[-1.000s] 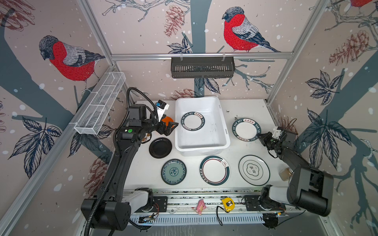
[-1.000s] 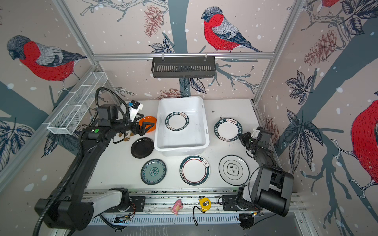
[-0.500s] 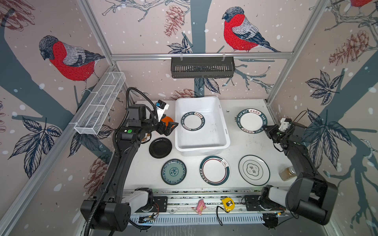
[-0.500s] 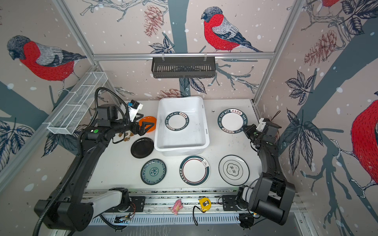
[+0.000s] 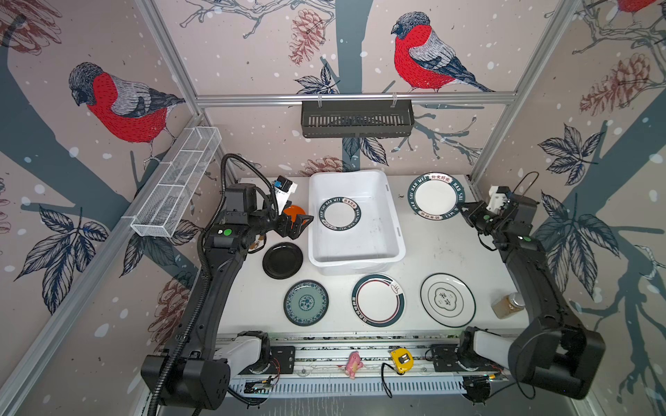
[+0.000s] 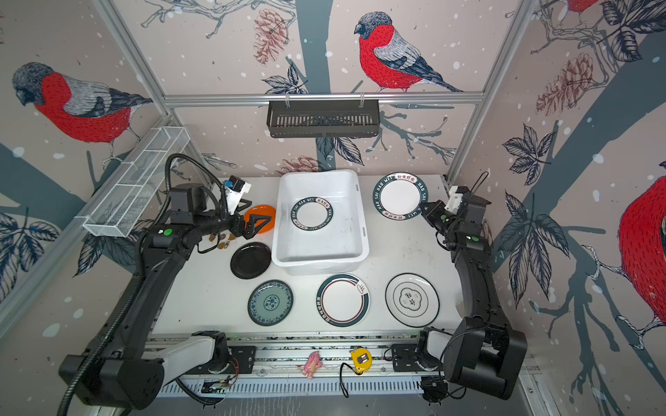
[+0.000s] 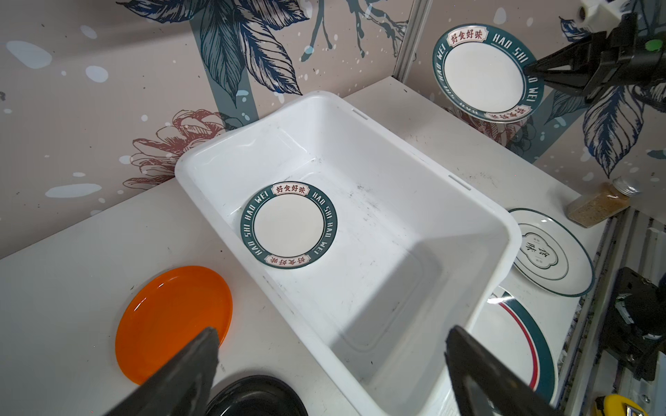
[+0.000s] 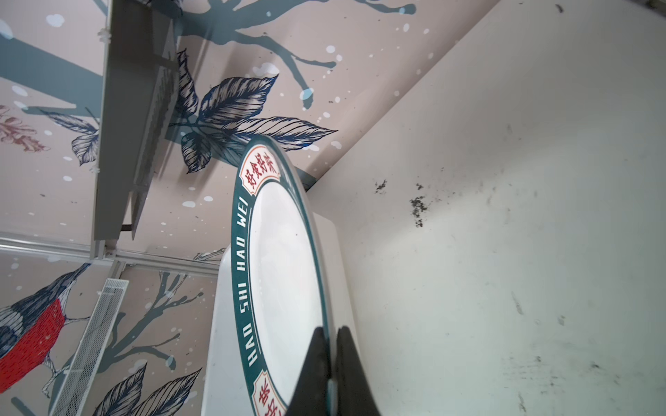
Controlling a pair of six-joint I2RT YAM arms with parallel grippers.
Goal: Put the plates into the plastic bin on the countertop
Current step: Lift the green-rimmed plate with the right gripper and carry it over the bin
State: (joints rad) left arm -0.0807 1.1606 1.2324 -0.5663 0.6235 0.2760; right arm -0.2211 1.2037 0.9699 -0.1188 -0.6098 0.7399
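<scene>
My right gripper [image 5: 465,210] [image 8: 329,329] is shut on the rim of a white plate with a dark lettered band [image 5: 436,196] [image 6: 400,196], held in the air to the right of the plastic bin [image 5: 371,237] [image 7: 396,234]. A matching plate [image 5: 338,213] [image 7: 288,225] lies flat inside the bin. My left gripper [image 5: 299,225] [image 7: 331,333] hangs open and empty by the bin's left wall, over the orange plate [image 6: 263,212] [image 7: 173,320]. On the countertop [image 8: 504,252] lie the black plate [image 5: 282,260], teal floral plate [image 5: 306,302] and two white ringed plates [image 5: 378,300] [image 5: 447,299].
A spice jar [image 5: 508,305] stands at the front right by my right arm. A black slotted basket [image 5: 356,119] hangs on the back rail and a wire-mesh tray [image 5: 176,182] on the left one. A tape measure [image 5: 400,358] and pink toy [image 5: 353,363] lie on the front rail.
My right gripper has lifted the lettered plate off the countertop and carried it up and toward the back wall. The left arm has stayed still.
</scene>
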